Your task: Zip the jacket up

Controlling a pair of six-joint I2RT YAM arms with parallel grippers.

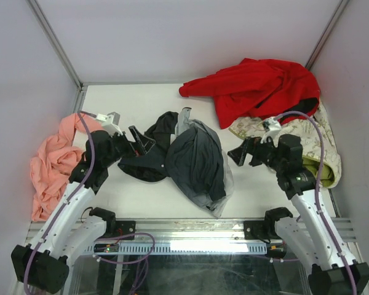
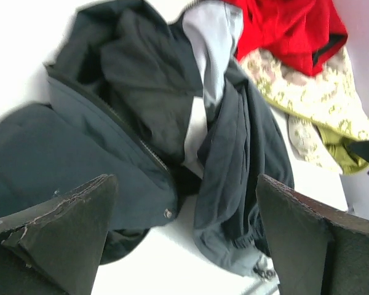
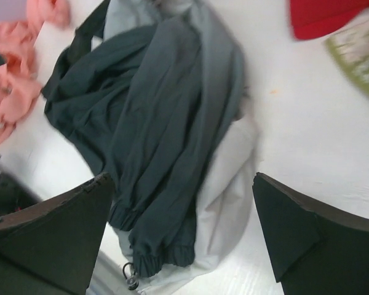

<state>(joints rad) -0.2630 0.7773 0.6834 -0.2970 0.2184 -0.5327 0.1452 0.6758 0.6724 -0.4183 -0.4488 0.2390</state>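
Jacket (image 1: 184, 163) lay crumpled mid-table, unzipped, with its zipper (image 2: 120, 120) showing along a dark flap. Your left gripper (image 1: 144, 142) and right gripper (image 1: 237, 153) flanked it, both spread wide and holding nothing. You looked to be at the reach; the next move called for flattening the front and finding the zipper's ends.

**Cloth and finishes**

Jacket (image 1: 194, 163): thin crinkly cloth, faint sheen, charcoal and light grey. Small shiny metal snap (image 2: 168, 213) at its edge. Red garment (image 1: 258, 86): soft, matt cloth. Cream patterned cloth (image 1: 333, 153): matt weave. Table (image 1: 141, 104): smooth, white, matt.
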